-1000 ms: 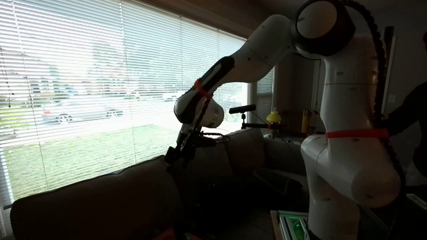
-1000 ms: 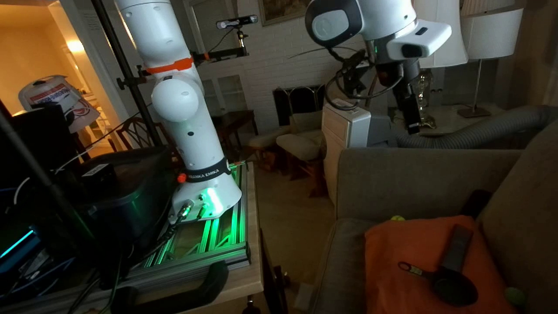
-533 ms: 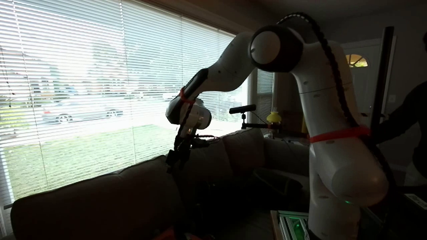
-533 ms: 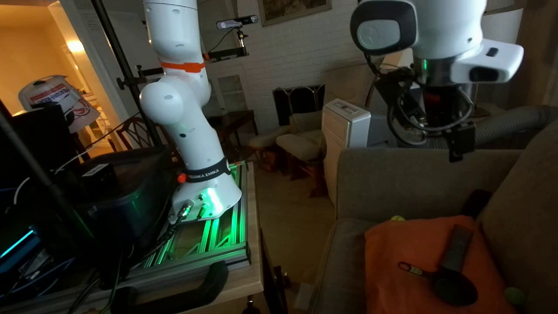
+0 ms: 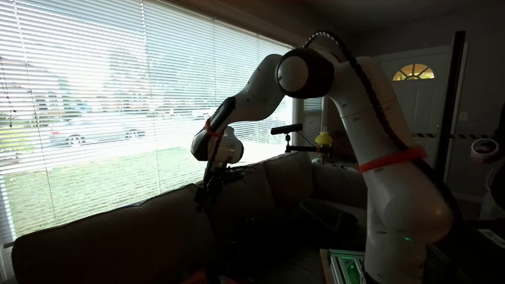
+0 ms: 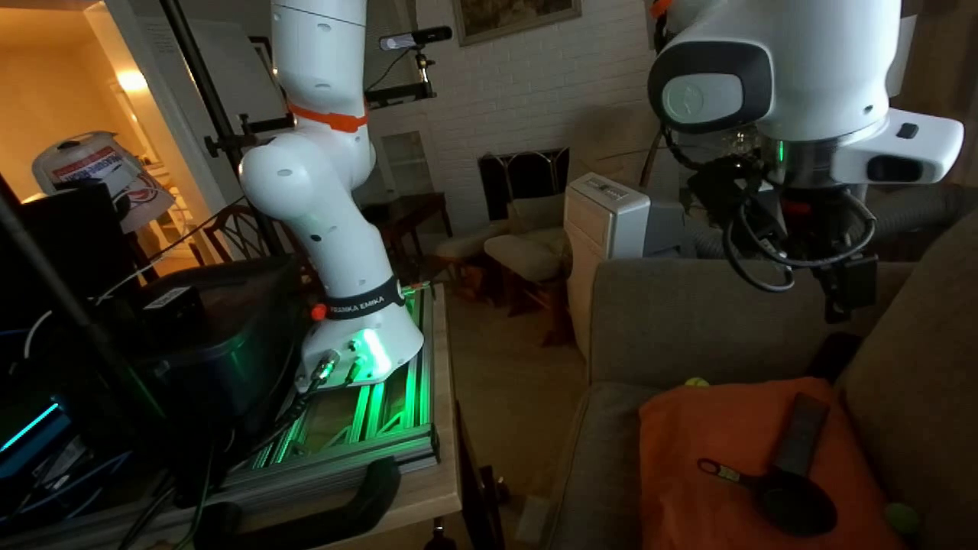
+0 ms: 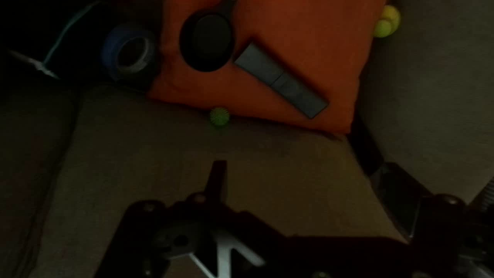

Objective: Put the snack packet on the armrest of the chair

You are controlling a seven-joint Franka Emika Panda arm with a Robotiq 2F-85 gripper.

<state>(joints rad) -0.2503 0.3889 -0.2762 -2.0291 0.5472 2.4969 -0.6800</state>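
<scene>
No snack packet can be made out in any view. The big chair is a sofa (image 6: 611, 466), dark in an exterior view (image 5: 114, 236). Its broad padded armrest (image 6: 688, 321) stands at the far end in an exterior view and fills the right side of the wrist view (image 7: 440, 100). My gripper (image 7: 305, 170) is open, with nothing visible between its fingers. It hangs above the sofa seat, near the armrest and the backrest, in both exterior views (image 6: 846, 305) (image 5: 200, 203). In the wrist view bare backrest fabric shows between the fingers.
An orange cushion (image 6: 688, 443) on the seat bears a black pan (image 6: 795, 504) and a long grey object (image 6: 801, 435). The wrist view shows a green spiky ball (image 7: 219, 116), yellow-green balls (image 7: 388, 21) and a blue tape roll (image 7: 129, 52). A dark object (image 6: 834, 355) lies by the armrest.
The arm has reached further out over the sofa and come lower. In an exterior view the gripper has moved right and down. It is empty throughout, as far as can be seen. The sofa items are unmoved.
</scene>
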